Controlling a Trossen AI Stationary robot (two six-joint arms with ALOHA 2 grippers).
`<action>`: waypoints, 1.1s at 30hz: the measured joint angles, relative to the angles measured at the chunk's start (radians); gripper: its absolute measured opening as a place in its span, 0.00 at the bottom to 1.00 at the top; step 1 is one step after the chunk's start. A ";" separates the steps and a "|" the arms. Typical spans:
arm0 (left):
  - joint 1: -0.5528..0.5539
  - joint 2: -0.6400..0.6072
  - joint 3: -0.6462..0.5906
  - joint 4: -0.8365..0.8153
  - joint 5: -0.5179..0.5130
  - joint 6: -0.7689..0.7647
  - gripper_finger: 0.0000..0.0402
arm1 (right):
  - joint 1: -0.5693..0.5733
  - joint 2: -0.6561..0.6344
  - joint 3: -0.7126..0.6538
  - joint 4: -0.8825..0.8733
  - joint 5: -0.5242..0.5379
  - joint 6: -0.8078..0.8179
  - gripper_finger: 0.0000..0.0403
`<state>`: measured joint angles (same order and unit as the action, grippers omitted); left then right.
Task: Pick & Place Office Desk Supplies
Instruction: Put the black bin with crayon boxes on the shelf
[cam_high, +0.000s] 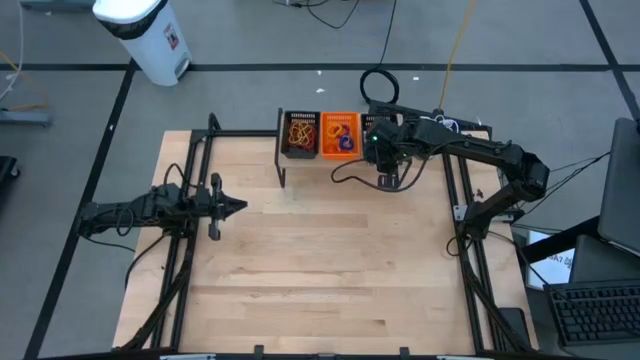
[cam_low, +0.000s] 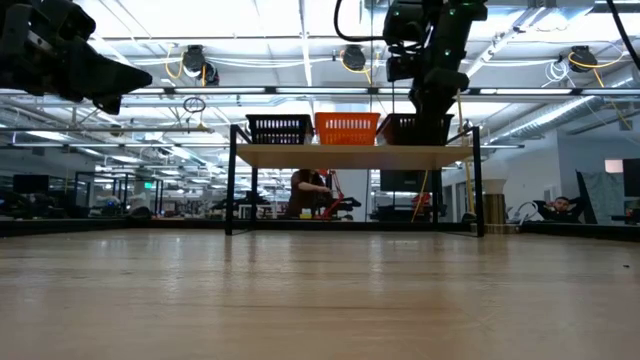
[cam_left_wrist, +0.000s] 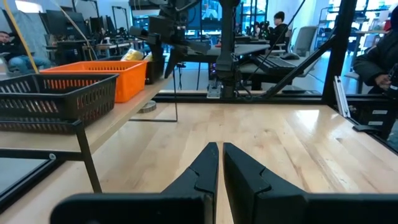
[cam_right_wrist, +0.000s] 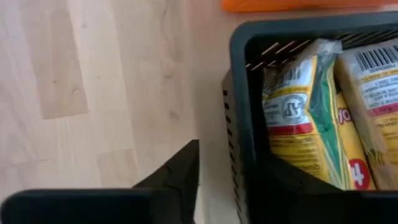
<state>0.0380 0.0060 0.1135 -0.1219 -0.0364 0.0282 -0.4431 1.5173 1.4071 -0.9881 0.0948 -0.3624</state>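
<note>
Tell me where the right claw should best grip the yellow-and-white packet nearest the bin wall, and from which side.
Probably from above, across its crimped top edge. The yellow-and-white packet stands on edge, packed against a second packet and the black mesh bin wall, so its sides are blocked. The right claw straddles that wall, one finger inside the bin.

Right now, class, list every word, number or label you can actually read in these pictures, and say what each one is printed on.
"4": white digit in a red circle on a yellow-and-white packet in the black mesh bin.
"AP"-like emblem on the neighbouring packet: too blurred to be sure.
Barcode and small print on a third packet: unreadable.
Label on the white waste bin: too small.
Nothing else is readable.
</note>
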 joint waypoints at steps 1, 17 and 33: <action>0.000 0.000 0.000 0.000 0.000 0.001 0.06 | 0.000 0.000 0.000 0.003 0.009 0.001 0.27; 0.000 0.000 0.000 -0.009 0.000 -0.004 0.06 | 0.040 0.000 0.000 -0.036 0.141 0.193 0.53; 0.000 0.000 0.000 0.007 0.000 -0.011 0.06 | 0.147 -0.026 0.001 -0.041 0.229 0.252 0.62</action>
<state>0.0380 0.0059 0.1135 -0.1151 -0.0364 0.0170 -0.2957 1.4918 1.4078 -1.0289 0.3238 -0.1102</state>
